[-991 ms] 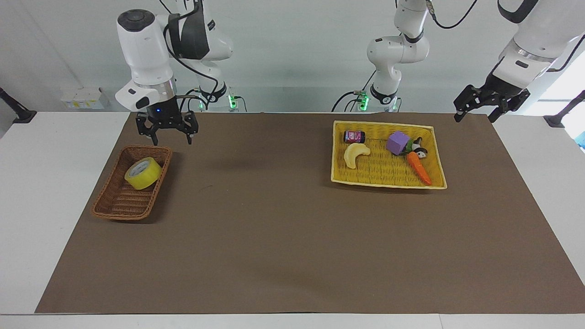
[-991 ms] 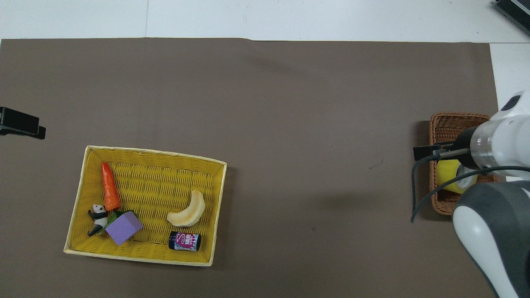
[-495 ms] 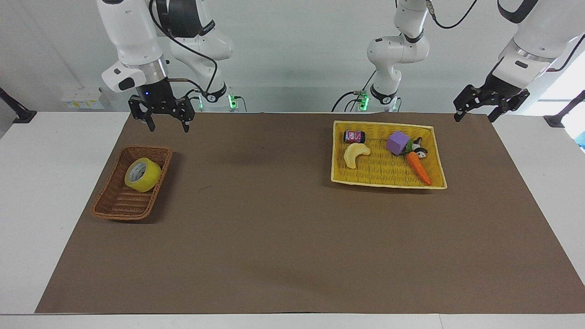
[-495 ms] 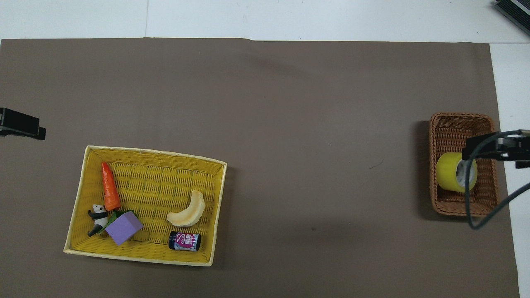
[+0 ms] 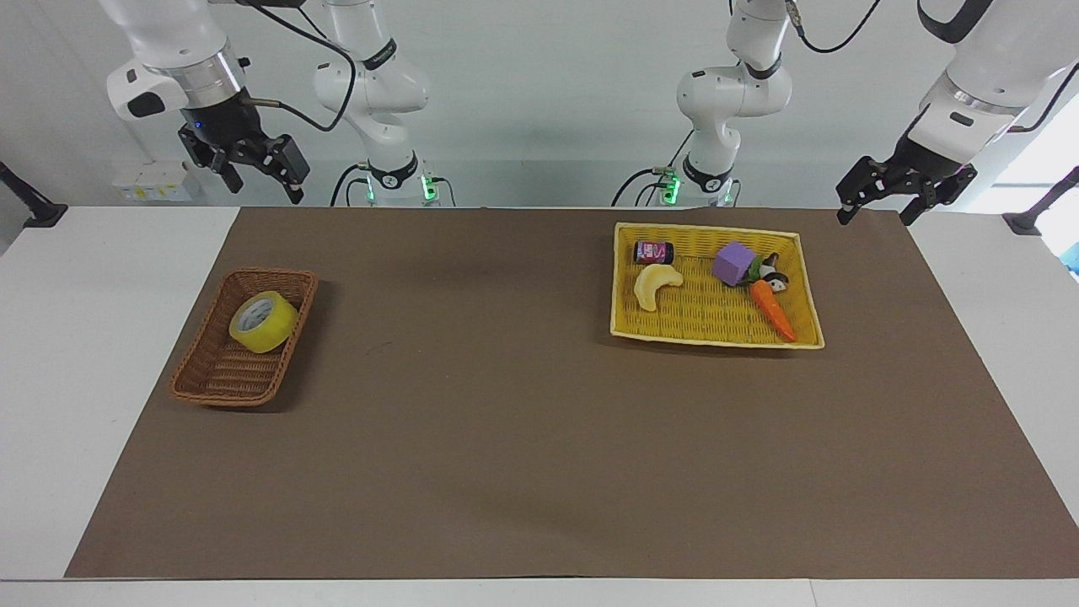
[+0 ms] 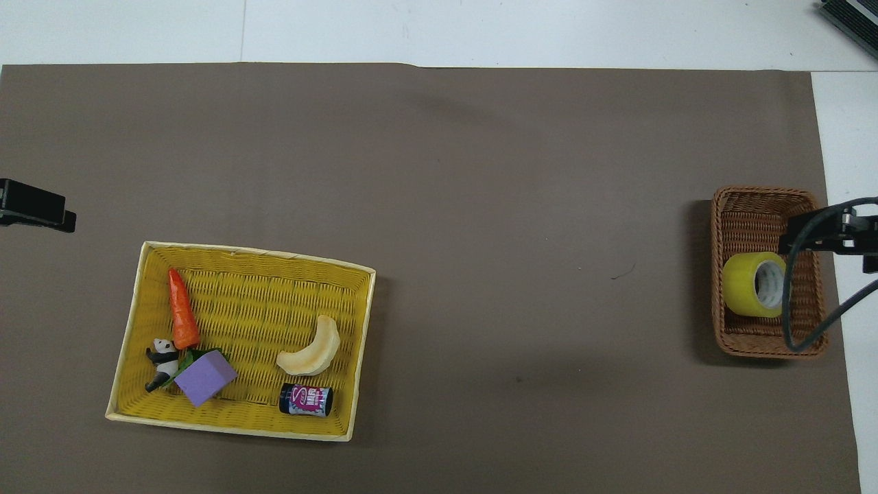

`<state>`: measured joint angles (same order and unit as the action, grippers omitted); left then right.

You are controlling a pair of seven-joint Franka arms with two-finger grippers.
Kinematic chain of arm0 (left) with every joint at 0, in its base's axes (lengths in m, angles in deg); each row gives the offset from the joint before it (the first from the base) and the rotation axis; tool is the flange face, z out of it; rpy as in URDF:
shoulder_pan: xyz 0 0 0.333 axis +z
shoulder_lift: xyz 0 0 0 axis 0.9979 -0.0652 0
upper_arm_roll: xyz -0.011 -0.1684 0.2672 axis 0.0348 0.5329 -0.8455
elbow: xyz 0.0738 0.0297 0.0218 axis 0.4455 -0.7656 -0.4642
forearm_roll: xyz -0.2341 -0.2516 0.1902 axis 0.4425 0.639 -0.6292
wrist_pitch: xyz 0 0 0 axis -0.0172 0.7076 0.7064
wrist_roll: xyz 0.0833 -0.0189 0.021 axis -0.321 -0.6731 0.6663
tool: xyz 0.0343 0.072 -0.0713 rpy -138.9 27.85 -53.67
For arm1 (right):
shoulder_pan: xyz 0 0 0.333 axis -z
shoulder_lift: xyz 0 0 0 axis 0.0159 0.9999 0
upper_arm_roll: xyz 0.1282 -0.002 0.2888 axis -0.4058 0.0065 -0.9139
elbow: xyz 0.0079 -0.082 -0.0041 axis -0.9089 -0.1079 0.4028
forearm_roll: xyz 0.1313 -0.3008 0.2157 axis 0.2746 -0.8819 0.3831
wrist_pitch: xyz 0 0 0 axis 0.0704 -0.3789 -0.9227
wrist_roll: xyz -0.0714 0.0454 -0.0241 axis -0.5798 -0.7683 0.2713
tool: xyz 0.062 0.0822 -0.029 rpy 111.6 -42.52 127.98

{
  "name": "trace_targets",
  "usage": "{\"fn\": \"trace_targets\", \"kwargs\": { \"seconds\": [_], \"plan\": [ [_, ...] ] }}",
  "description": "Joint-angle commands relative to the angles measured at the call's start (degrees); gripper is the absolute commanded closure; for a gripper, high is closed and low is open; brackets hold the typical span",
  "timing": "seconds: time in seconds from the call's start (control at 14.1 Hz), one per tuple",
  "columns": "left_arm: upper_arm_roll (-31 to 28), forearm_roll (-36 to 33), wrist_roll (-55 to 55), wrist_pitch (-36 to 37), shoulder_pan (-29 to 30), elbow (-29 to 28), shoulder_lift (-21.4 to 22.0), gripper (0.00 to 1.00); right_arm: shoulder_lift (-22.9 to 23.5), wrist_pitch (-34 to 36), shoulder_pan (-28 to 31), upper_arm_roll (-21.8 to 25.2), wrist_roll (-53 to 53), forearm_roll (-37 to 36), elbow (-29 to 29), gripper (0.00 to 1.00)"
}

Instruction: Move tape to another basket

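The yellow tape roll (image 5: 263, 321) lies on its side in the brown wicker basket (image 5: 215, 386), at the end of it nearer the robots, toward the right arm's end of the table. It also shows in the overhead view (image 6: 753, 284), in the same basket (image 6: 748, 206). My right gripper (image 5: 263, 190) is open and empty, raised high above the table edge beside that basket, well clear of the tape; in the overhead view (image 6: 823, 234) it overlaps the basket's rim. My left gripper (image 5: 875, 217) is open and empty, waiting in the air at the mat's corner by the yellow basket.
A bright yellow rectangular basket (image 5: 716, 231) toward the left arm's end holds a carrot toy (image 5: 773, 310), a purple block (image 5: 732, 262), a panda figure (image 5: 774, 278), a pale banana toy (image 5: 655, 284) and a small jar (image 5: 654, 251). A brown mat (image 5: 506, 405) covers the table.
My right gripper has risen from just above the brown basket and drawn back toward the right arm's end. The tape stays in the basket. The left arm has not moved.
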<state>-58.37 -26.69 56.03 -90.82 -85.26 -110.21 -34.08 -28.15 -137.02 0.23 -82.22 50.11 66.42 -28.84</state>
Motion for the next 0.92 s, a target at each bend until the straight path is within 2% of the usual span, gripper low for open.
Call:
{"fn": "trace_targets", "kwargs": {
  "seconds": [0.0,0.14,0.21,0.42,0.85],
  "plan": [
    [0.4,-0.9,0.4,0.6,0.3,-0.8,0.9,0.0,-1.6,-1.7,0.5,-0.2,4.6,-0.3,-1.3,0.0],
    [0.3,-0.9,0.4,0.6,0.3,-0.8,0.9,0.0,0.9,4.3,0.8,-0.2,4.8,-0.6,6.0,0.0],
    [0.4,-0.9,0.4,0.5,0.3,-0.8,0.9,0.0,1.0,5.7,0.5,-0.2,5.2,-1.9,6.8,0.0],
    [0.4,-0.9,0.4,0.6,0.3,-0.8,0.9,0.0,-1.0,2.5,-0.4,-0.7,6.8,-3.2,2.3,0.0],
    [0.3,-0.9,0.4,0.6,0.3,-0.8,0.9,0.0,-1.0,3.1,0.4,-0.8,6.7,-2.6,2.3,0.0]
  ]
}}
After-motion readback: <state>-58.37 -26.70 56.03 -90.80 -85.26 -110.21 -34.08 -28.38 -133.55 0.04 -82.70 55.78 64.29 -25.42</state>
